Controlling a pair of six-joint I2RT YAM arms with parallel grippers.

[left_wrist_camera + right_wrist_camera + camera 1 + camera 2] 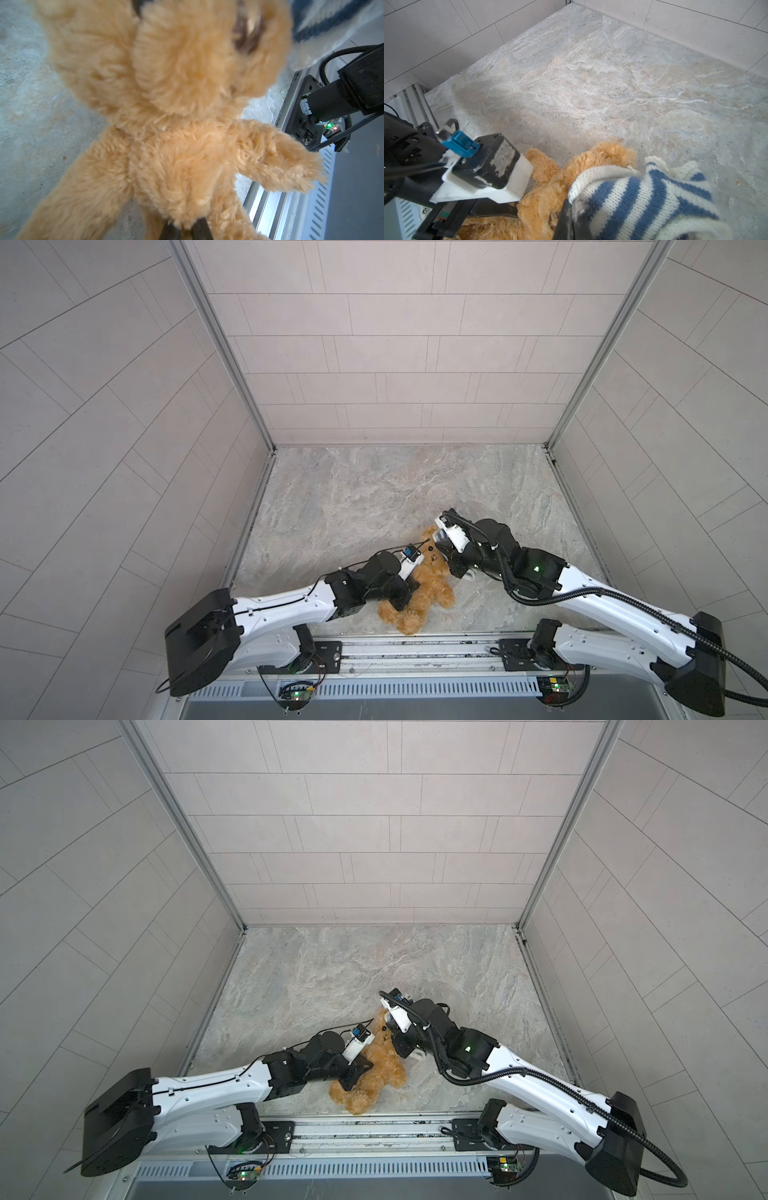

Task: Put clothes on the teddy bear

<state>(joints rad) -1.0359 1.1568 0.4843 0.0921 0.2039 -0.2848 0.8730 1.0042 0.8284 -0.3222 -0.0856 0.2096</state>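
Note:
The golden-brown teddy bear (430,591) (382,1075) lies on the marbled table (374,497) near the front edge, its head pointing toward the back. My left gripper (409,593) (359,1071) is shut on the fur of its lower belly. In the left wrist view the bear (176,145) fills the frame above that gripper (182,230). My right gripper (455,566) (572,224) sits by the bear's head (602,153), shut on the blue-and-white striped shirt (643,197) (324,18). The shirt bunches over the jaws and rests against the head.
Tiled walls close in the table on the left, right and back. A metal rail (415,649) with both arm bases runs along the front edge, just in front of the bear's feet. The left wrist camera housing (488,166) sits close beside the right gripper.

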